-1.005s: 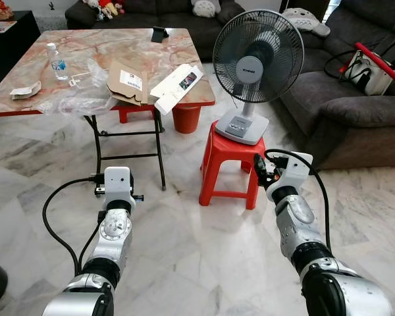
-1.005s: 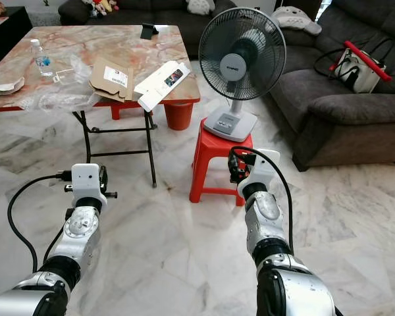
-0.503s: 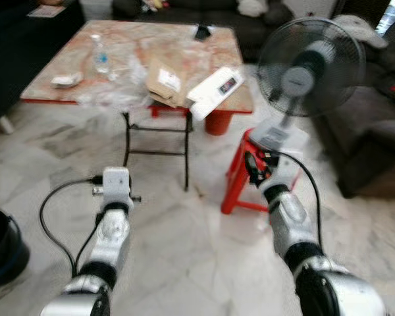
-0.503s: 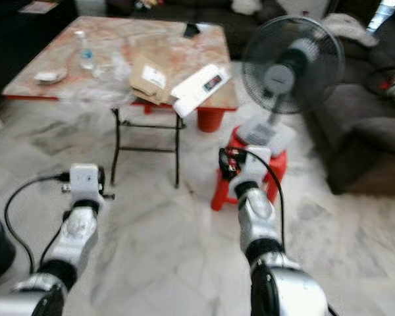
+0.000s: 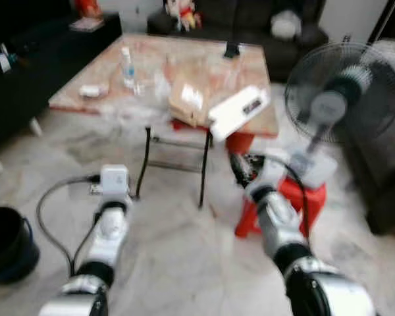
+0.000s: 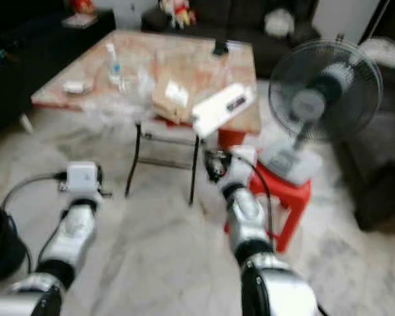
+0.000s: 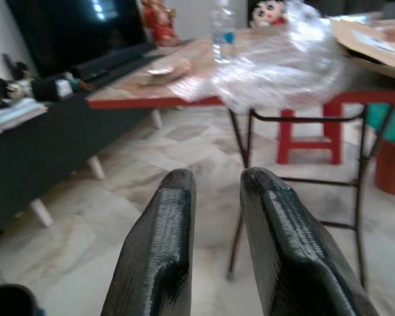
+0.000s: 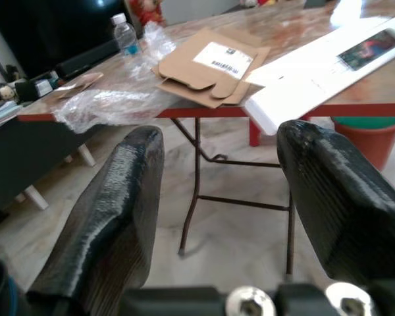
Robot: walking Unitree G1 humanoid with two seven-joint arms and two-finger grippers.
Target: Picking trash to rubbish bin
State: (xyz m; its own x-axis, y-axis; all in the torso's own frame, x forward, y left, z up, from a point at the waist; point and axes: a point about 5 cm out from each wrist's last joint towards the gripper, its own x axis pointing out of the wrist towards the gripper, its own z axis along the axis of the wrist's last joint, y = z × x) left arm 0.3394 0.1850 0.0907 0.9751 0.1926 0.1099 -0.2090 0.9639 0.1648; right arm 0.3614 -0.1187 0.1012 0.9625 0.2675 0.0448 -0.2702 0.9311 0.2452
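A marble-patterned folding counter [image 5: 105,99] stands on the pale marble floor [image 5: 178,250] ahead of the robot, its far edge near a dark sofa [image 5: 250,16]. To the right, a grey fan [image 5: 342,105] sits on a red plastic stool [image 5: 296,197], and a second red stool [image 7: 309,125] shows beneath the counter beside an orange-red bucket [image 8: 368,135]. At the near left edge of the floor rests a black rubbish bin [image 5: 6,243].

The head views are blurred. The trash lies on the counter: a long white box [image 8: 329,62] hangs over its near right edge, a flattened brown cardboard carton [image 8: 210,72] lies touching it on the left, and crumpled clear plastic wrap [image 7: 283,66] spreads over the near left part. A water bottle [image 5: 126,62] stands upright farther back, with a small white wrapper [image 5: 92,90] left of it and a dark object [image 5: 232,48], too blurred to identify, at the far side.

Both arms reach forward at mid height, short of the counter. The left claw [image 7: 214,197] points toward the counter's legs, its fingers close together with a narrow gap, pinching nothing. The right claw [image 8: 217,178] is spread wide and empty, aimed at the counter's near edge below the white box.
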